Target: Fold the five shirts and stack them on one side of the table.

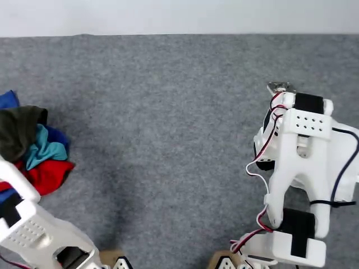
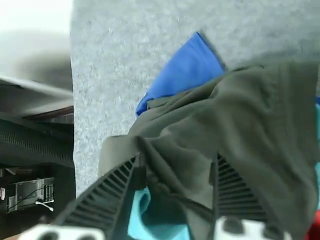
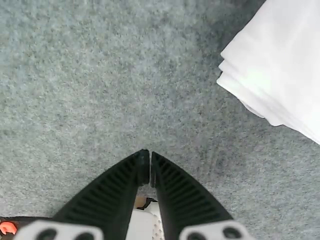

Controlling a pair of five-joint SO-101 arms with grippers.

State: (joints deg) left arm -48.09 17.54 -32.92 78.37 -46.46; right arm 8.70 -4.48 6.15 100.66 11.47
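Quick rundown for you: your left gripper (image 2: 177,165) is above the shirt pile at the left edge of the grey mat (image 1: 168,112). Its fingers are spread wide with the dark olive shirt (image 2: 240,115) lying below them, so they're over the fabric and not pinched on it. The olive one is on top of the heap. A blue shirt (image 2: 185,67) pokes out from under it onto the mat, a teal shirt (image 1: 42,150) is tucked just beside it, and a red shirt (image 1: 47,174) sits at the near end of the pile, touching the teal.

Your right gripper (image 3: 150,155) is on the opposite side of the table, well apart from the pile. Its fingers are pressed together at the tips with nothing in them, pointing down at bare mat. A folded white shirt (image 3: 280,65) lies near it — layered edges stacked neatly, flat on the mat, not touching the fingers.
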